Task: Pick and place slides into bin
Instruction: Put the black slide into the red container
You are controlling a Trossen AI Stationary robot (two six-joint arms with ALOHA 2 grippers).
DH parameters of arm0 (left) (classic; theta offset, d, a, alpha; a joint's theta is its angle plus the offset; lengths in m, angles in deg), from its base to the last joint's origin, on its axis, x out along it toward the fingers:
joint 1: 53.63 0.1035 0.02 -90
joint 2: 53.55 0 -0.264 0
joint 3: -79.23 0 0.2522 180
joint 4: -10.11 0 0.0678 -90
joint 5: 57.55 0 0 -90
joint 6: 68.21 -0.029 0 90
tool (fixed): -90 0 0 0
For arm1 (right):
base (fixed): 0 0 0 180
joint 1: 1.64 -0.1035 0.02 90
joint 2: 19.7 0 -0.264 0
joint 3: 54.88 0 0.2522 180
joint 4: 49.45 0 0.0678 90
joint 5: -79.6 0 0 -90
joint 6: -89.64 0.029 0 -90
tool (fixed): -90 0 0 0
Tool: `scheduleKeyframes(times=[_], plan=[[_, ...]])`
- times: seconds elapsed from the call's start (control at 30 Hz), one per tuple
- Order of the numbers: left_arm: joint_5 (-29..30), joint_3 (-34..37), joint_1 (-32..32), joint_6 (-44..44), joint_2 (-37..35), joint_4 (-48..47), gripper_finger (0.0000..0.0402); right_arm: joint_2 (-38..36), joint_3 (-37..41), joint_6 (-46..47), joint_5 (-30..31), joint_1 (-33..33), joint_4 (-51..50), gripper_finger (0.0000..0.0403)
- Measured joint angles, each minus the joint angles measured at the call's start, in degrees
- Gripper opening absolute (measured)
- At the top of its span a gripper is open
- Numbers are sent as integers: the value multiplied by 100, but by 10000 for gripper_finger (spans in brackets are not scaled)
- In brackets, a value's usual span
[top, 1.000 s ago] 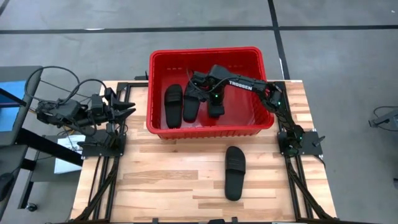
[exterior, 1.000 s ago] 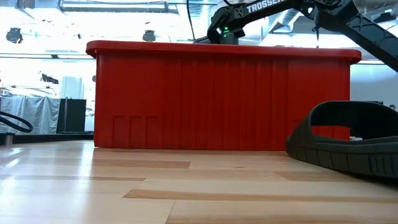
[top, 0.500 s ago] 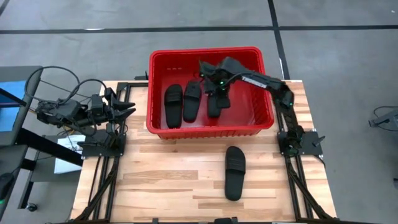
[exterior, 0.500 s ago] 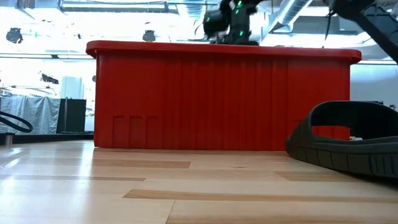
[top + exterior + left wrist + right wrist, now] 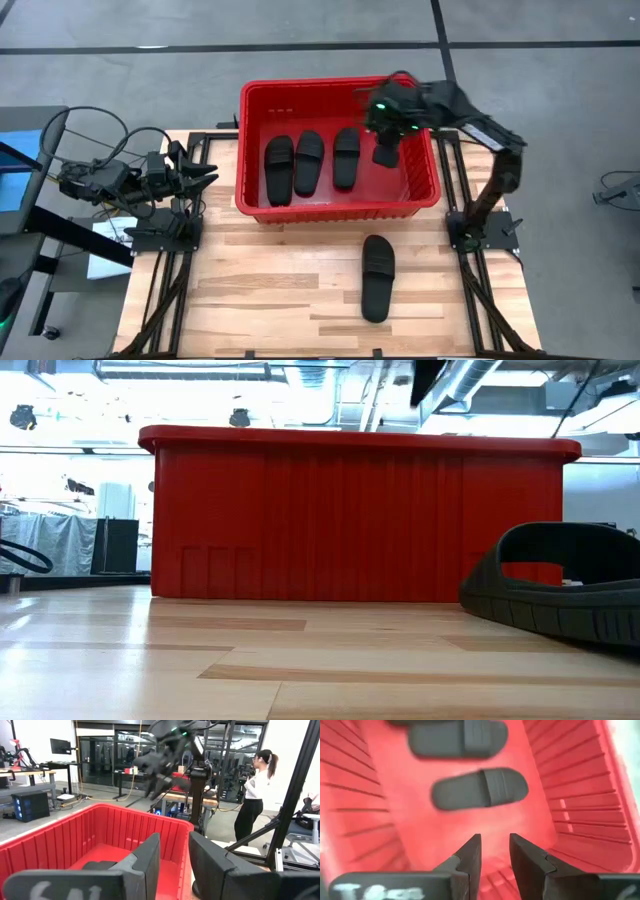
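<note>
The red bin [image 5: 335, 205] stands at the table's far middle. Three black slides lie side by side, soles down, on its floor: left [image 5: 279, 170], middle [image 5: 309, 162], right [image 5: 347, 157]. A fourth slide [image 5: 377, 277] lies on the wood in front of the bin and also shows in the low view [image 5: 560, 595]. My right gripper [image 5: 385, 156] hangs open and empty above the bin's right part, to the right of the third slide [image 5: 480, 787]. My left gripper [image 5: 205, 172] waits open at the table's left edge.
The bin's tall slatted walls [image 5: 350, 520] and thick rim [image 5: 125, 817] surround the slides. Bare red floor [image 5: 420, 835] lies below my right gripper [image 5: 495, 851]. Open wood lies around the fourth slide. A person [image 5: 255, 795] stands in the room beyond the table.
My right gripper has risen from low over the bin floor and gone toward the bin's right wall. The third slide, which was under the gripper, now lies free on the bin floor beside the other two.
</note>
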Motion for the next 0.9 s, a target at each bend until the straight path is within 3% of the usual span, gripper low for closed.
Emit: scheduleKeyframes(times=[0.27, 0.47, 0.7, 0.9], plan=[[0, 0, 0, 12, 0, 2, 93, -917, -1, 1036, -758, -1100, 2, 93], [-2, 2, 0, 45, 0, 2, 93, -1216, -1, 2453, -768, -2252, 3, 93], [-44, 2, 0, 177, 1, 50, 93, -956, -2, 3758, -425, -3545, 2, 93], [-278, 2, 0, 725, 2, 46, 93, -365, -2, 4601, -401, -4277, 3, 88]])
